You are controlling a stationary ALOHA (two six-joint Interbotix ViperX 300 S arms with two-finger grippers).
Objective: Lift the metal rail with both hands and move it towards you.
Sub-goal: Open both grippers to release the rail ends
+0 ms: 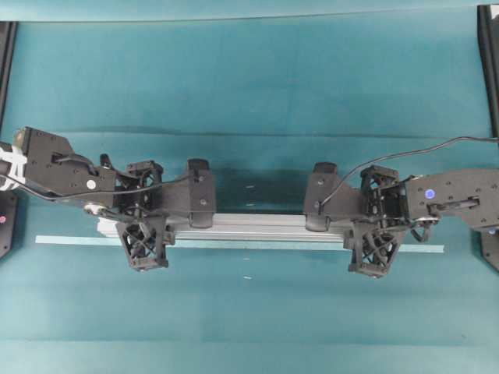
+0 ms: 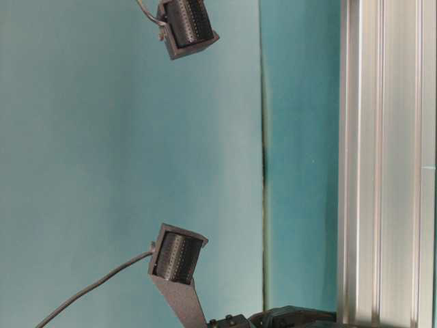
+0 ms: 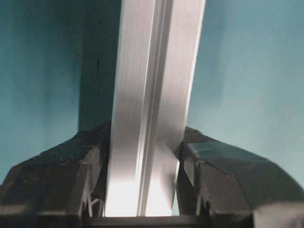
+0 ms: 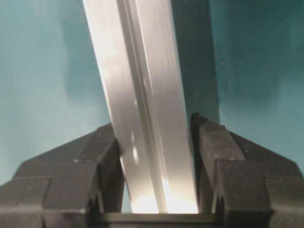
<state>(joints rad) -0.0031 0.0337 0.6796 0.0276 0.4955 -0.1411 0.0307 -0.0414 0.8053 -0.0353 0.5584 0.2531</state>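
Overhead view: both grippers (image 1: 143,231) (image 1: 374,234) clamp the metal rail (image 1: 257,226), hiding its right end.

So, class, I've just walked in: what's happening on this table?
Two robot arms are working on one metal rail that lies across a teal table. The left gripper is closed on the rail near its left end, and the right gripper is closed on it near its right end. In both wrist views the fingers press against the rail's sides. A thin pale strip lies on the table alongside the rail.
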